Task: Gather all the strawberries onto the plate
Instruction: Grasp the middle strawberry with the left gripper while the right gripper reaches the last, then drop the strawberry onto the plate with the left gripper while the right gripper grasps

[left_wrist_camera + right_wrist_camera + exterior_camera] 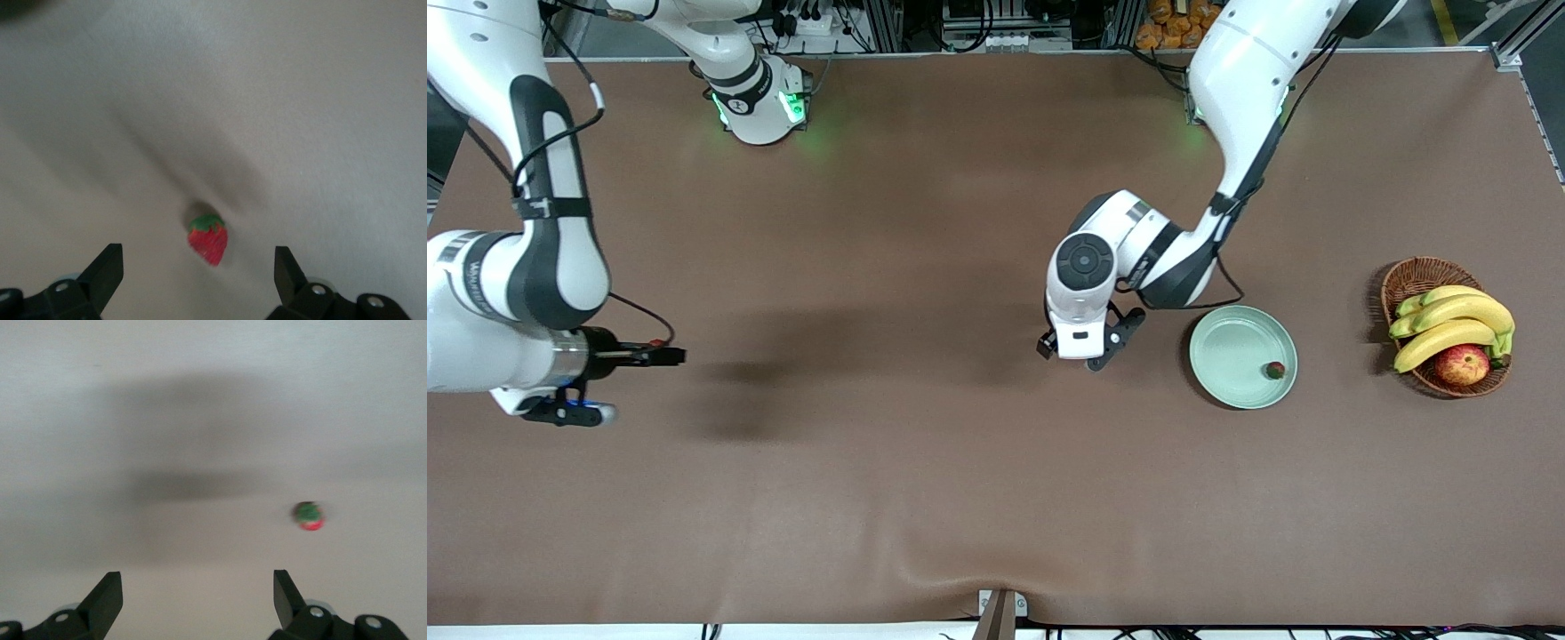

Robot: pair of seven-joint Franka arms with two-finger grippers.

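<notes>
The pale mint-green plate (1227, 342) lies toward the left arm's end of the table. One strawberry (1275, 370) lies in it near the rim. My left gripper (1087, 356) hangs low over the table beside the plate, open. In the left wrist view a second strawberry (209, 239) lies on the cloth between its spread fingers (107, 270), untouched by them; the front view hides it. My right gripper (669, 356) is open and empty over the right arm's end of the table. A third strawberry (309, 515) lies on the cloth off to one side of it, a small red spot in the front view (656, 341).
A brown wicker basket (1414, 276) with bananas (1449, 324) and a red-yellow apple (1462, 364) stands beside the plate, at the left arm's end. The brown cloth (925, 462) is bare across the middle and the near edge.
</notes>
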